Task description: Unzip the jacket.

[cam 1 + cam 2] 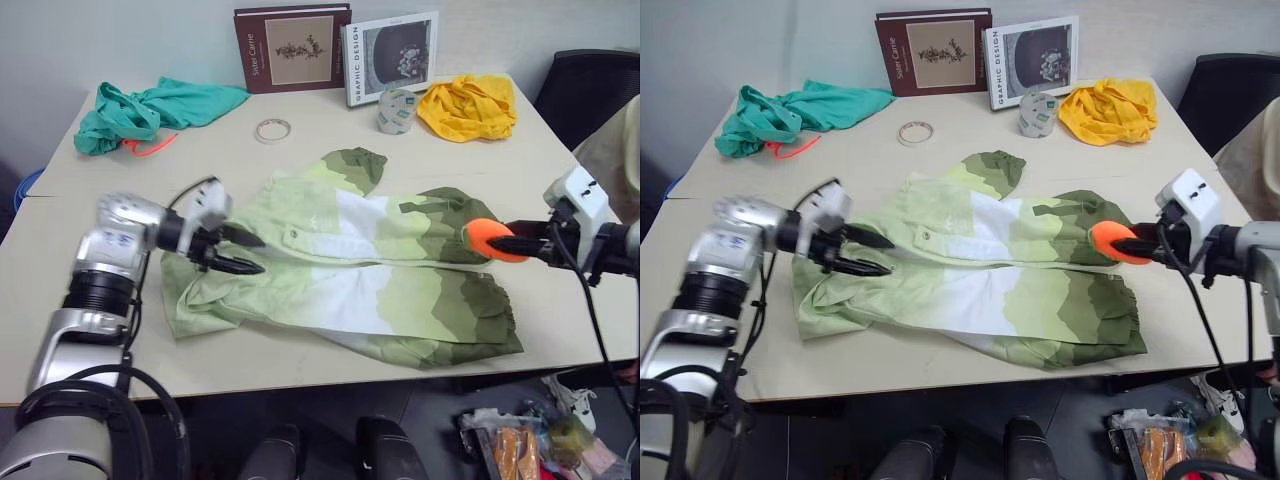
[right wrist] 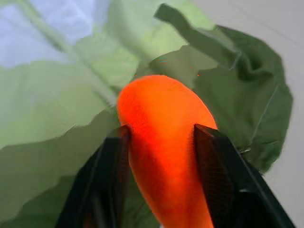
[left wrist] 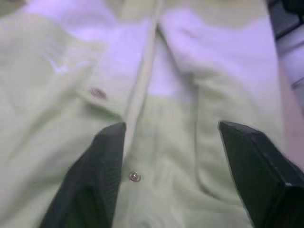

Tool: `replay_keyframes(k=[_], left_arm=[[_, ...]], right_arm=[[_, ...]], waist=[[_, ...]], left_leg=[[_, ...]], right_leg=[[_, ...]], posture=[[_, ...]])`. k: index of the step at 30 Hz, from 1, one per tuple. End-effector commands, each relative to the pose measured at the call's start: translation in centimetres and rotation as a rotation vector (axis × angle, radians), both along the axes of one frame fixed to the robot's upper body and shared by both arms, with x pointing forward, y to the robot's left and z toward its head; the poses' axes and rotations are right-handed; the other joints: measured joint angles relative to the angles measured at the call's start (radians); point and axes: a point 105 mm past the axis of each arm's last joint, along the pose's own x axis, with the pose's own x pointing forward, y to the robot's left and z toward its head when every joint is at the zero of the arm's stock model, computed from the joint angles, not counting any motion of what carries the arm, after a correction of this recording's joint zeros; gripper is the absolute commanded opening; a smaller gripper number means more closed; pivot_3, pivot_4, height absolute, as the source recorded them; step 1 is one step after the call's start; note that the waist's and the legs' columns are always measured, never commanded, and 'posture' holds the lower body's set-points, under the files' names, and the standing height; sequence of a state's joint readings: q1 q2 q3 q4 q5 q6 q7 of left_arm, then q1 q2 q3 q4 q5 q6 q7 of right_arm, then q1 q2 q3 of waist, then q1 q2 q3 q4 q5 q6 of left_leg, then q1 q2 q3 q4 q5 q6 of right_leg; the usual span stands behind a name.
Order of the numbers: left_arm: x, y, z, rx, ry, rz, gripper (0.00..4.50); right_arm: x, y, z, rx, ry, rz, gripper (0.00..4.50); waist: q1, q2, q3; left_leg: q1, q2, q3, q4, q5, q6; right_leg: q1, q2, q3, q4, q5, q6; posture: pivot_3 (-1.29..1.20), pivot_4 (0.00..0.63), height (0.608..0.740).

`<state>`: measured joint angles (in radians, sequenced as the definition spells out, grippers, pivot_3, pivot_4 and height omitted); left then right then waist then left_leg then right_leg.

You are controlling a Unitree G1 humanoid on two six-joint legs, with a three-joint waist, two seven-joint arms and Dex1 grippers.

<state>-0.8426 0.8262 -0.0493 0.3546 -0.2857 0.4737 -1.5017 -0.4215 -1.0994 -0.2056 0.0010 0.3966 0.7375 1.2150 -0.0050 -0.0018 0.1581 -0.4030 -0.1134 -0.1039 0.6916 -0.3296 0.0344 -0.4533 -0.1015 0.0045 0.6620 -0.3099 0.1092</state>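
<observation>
The jacket (image 1: 370, 270) lies flat across the middle of the table, in pale green, white and olive blocks. My left gripper (image 1: 260, 254) hovers over its pale green left end, open, with nothing between the fingers. In the left wrist view the gripper (image 3: 172, 126) looks down on the front placket and two metal snaps (image 3: 135, 177). My right gripper (image 1: 503, 242) is at the jacket's olive right end, partly open around a bright orange piece (image 2: 161, 142) that sits between its two fingers, a little above the cloth.
A teal cloth (image 1: 150, 110) with an orange cord lies at the back left, a yellow cloth (image 1: 468, 105) at the back right. A tape roll (image 1: 272, 129), a small patterned cup (image 1: 396, 110) and two books (image 1: 292, 48) stand behind the jacket. A black chair (image 1: 590, 90) is beyond the right corner.
</observation>
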Motion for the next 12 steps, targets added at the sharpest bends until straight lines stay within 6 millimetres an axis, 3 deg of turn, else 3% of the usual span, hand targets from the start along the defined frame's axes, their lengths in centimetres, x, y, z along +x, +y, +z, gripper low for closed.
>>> replay_keyframes(k=[1, 5, 9, 12], left_arm=[[-3.7, 2.3, 2.8, 0.005, 0.019, -0.028, 4.33], [-5.7, 6.8, 2.4, 0.163, 0.004, 0.110, 4.50], [-6.7, 9.1, 2.5, 0.176, -0.001, 0.200, 4.50], [-7.8, 10.7, 2.5, 0.188, -0.005, 0.253, 4.50]], right_arm=[[-3.3, -0.8, 3.4, 0.017, -0.004, 0.074, 3.15], [-6.1, -5.5, 5.0, -0.058, 0.013, -0.024, 4.47], [-7.8, -8.1, 6.0, -0.031, 0.012, -0.097, 4.49], [-8.9, -9.0, 6.2, 0.049, 0.003, -0.142, 4.49]], waist=[[-0.002, 0.001, 0.000], [0.004, 0.007, 0.005], [0.011, 0.008, 0.005], [0.011, 0.008, 0.006]], left_leg=[[0.000, 0.000, 0.000, 0.001, 0.000, 0.000], [0.009, 0.002, 0.003, 0.000, -0.001, -0.001], [0.029, 0.004, 0.003, -0.011, -0.001, -0.001], [0.033, 0.005, 0.003, -0.013, -0.004, 0.002]], right_leg=[[0.000, 0.000, 0.000, 0.000, 0.000, 0.000], [0.008, 0.002, 0.002, -0.003, 0.000, 0.000], [0.027, 0.003, 0.002, -0.012, 0.000, 0.000], [0.030, 0.003, 0.002, -0.014, 0.000, 0.000]], posture=[[0.00, 0.150, 0.740], [0.00, 0.150, 0.740], [0.00, 0.150, 0.740], [0.00, 0.150, 0.740]])
